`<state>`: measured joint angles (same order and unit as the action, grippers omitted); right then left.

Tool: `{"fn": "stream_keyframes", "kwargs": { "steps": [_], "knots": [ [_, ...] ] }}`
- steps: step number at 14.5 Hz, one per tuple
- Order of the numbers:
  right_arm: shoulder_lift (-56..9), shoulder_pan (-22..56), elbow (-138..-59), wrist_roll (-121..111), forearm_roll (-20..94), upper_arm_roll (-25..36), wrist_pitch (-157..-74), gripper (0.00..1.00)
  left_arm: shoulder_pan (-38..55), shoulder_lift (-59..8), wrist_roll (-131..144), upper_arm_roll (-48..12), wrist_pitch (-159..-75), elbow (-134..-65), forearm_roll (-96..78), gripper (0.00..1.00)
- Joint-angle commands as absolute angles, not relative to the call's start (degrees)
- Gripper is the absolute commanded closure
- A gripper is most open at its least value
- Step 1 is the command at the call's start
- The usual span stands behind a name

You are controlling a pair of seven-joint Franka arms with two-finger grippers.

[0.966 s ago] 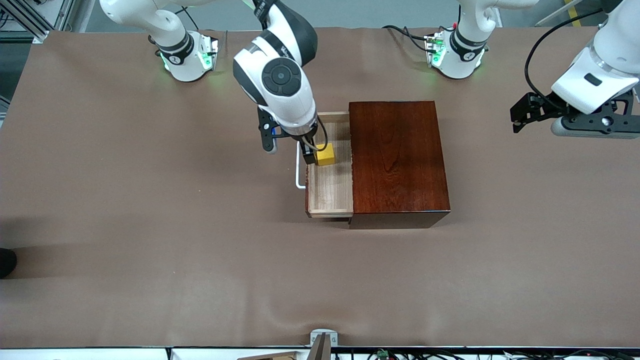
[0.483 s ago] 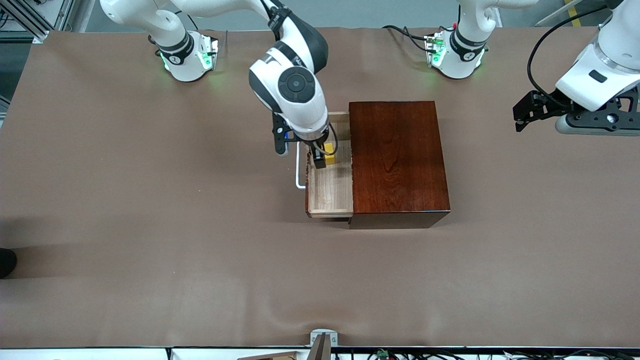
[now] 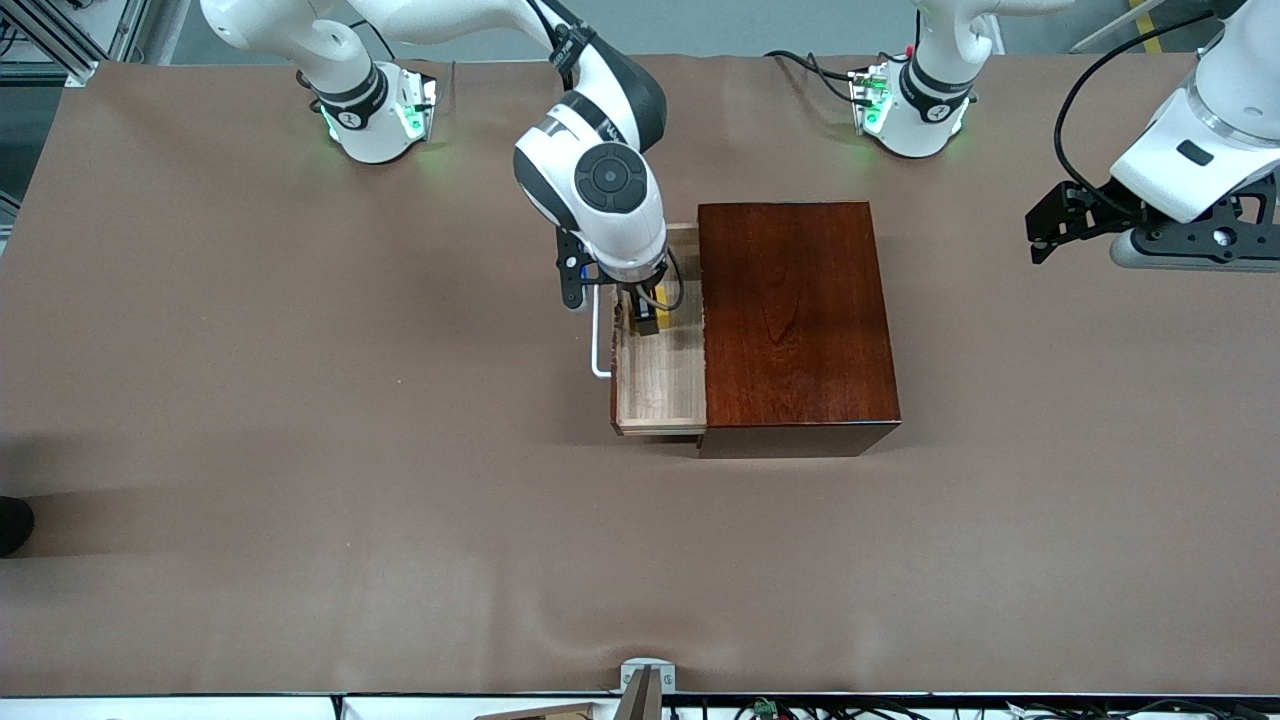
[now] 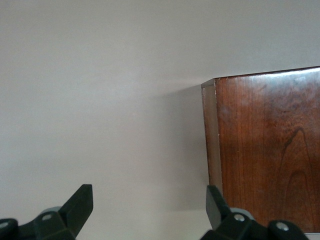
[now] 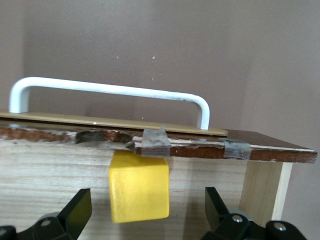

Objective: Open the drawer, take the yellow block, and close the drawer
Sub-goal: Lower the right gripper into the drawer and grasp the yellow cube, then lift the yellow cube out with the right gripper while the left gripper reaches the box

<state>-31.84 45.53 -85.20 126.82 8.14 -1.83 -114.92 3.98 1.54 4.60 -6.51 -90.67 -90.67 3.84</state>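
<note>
The right hand (image 3: 648, 318), fingers apart, is sinking into the pulled-out pale wooden drawer (image 3: 660, 385) to straddle the small bright-yellow block (image 5: 139, 186) (left hand (image 4: 145, 220) waiting spread beside the dark reddish-brown box (image 3: 795, 320)), so grasping looks imminent.

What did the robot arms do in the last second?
The right gripper came down into the open drawer and toward the wooden box, so its open fingers now stand on either side of the yellow block without gripping it. The block, drawer and box did not move. The left gripper, open, waits over the table at its own end.
</note>
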Motion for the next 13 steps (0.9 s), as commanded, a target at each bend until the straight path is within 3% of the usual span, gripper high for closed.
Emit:
{"fn": "stream_keyframes", "kwargs": {
  "steps": [1, 6, 7, 9, 10, 13],
  "knots": [
    [-33.22, 47.02, -84.29, 127.88, 7.39, -1.32, -114.79, 0.00, 2.64, 2.72, 3.34, -7.03, -90.62, -91.58, 2.72, 0.00],
    [-34.28, 48.43, -84.98, 127.97, 6.15, -1.14, -116.54, 0.00, 2.38, 2.64, 3.96, -6.77, -90.62, -91.58, 2.72, 0.00],
    [-34.28, 48.78, -85.43, 128.06, 6.07, -1.14, -117.33, 0.11, 2.29, 2.72, 4.04, -6.77, -90.62, -91.76, 2.72, 0.00],
    [-34.19, 48.87, -85.34, 127.97, 5.19, -1.14, -117.07, 0.55, 2.37, 2.81, 4.39, -7.03, -89.56, -91.76, 2.72, 0.00],
    [-34.19, 48.78, -85.08, 127.88, 4.40, -1.14, -117.07, 0.70, 2.37, 2.81, 4.39, -7.12, -89.56, -91.67, 2.72, 0.00],
    [-34.10, 48.34, -84.38, 127.79, 4.31, -1.14, -117.07, 0.88, 2.37, 2.90, 4.39, -7.29, -89.56, -91.50, 2.64, 0.00]
  ]
}}
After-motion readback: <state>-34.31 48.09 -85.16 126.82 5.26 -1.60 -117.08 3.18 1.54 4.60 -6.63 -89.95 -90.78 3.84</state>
